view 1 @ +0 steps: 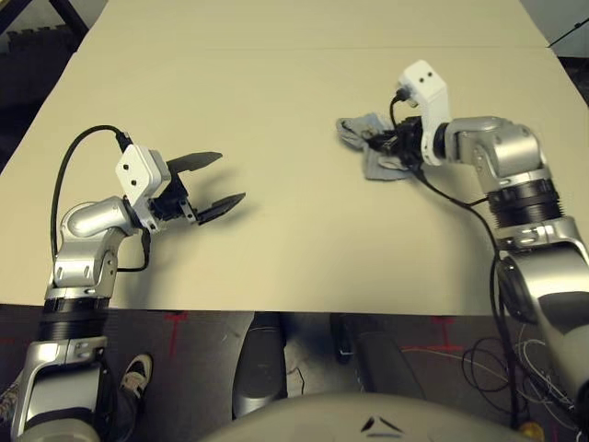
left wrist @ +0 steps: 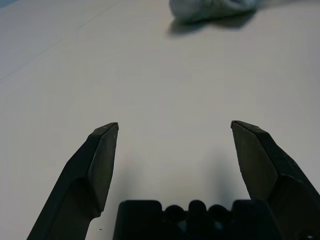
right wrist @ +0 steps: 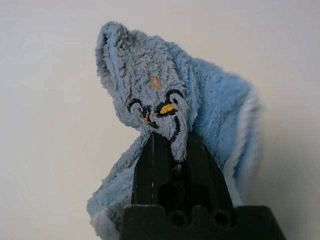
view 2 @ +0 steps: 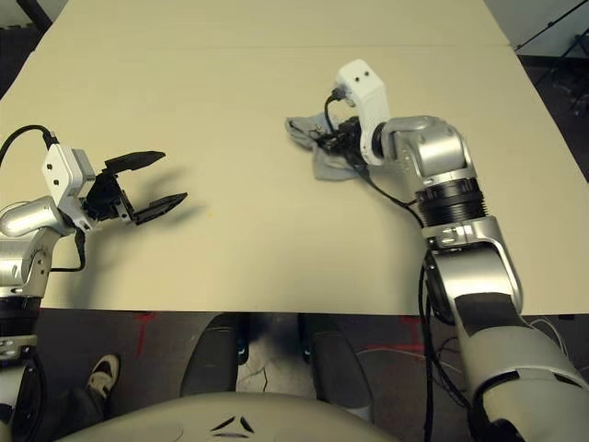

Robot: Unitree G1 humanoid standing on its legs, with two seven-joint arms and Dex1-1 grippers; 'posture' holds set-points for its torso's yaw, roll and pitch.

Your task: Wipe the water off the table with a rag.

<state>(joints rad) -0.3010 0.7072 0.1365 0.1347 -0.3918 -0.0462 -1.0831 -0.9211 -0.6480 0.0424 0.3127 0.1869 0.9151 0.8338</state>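
Observation:
The grey-blue rag [view 1: 361, 145] lies bunched on the pale beige table [view 1: 294, 239], right of the middle. My right gripper [view 1: 388, 143] is shut on its near edge. In the right wrist view the rag [right wrist: 210, 100] rises crumpled above the closed fingertips [right wrist: 152, 150], showing its dark printed mark and pale edge. My left gripper [view 1: 221, 180] hovers open just above the table at the left, nothing between its fingers [left wrist: 102, 155]. It points toward the rag [left wrist: 210, 10] from well away. I cannot make out any orange-yellow water on the tabletop.
A thin seam [view 1: 276, 48] crosses the far part of the table. The table's front edge [view 1: 276, 311] runs just before my body. Cables [view 1: 488, 359] hang at the right, and a shoe [view 1: 136, 373] shows on the floor at the lower left.

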